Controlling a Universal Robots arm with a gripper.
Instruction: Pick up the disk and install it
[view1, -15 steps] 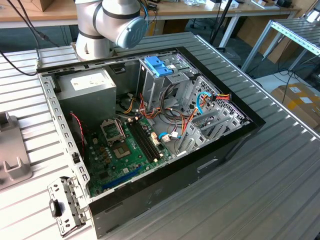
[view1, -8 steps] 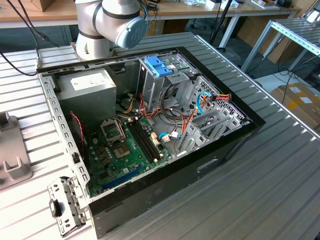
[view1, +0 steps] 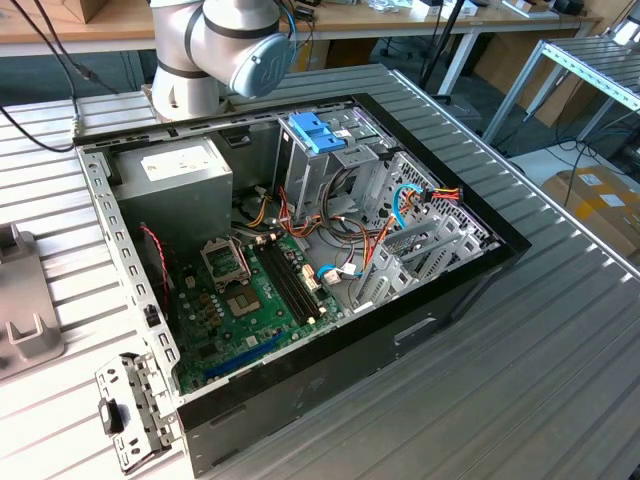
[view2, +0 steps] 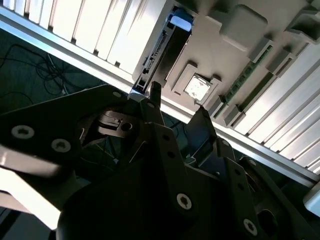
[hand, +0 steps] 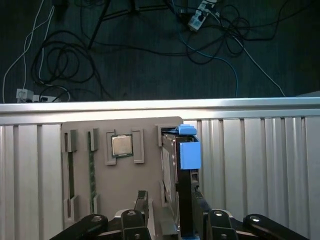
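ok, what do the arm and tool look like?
The arm has rounded silver-grey joint housings and a light-blue end cap bearing a pale marking; a blue cable runs beside it. The tool is black, with angular linked fingers dotted with silver screw heads.

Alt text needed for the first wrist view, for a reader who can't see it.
The open gripper straddles the disk, which stands on edge in a grey tray beside a processor chip and two memory sticks. Cables litter the floor beyond.
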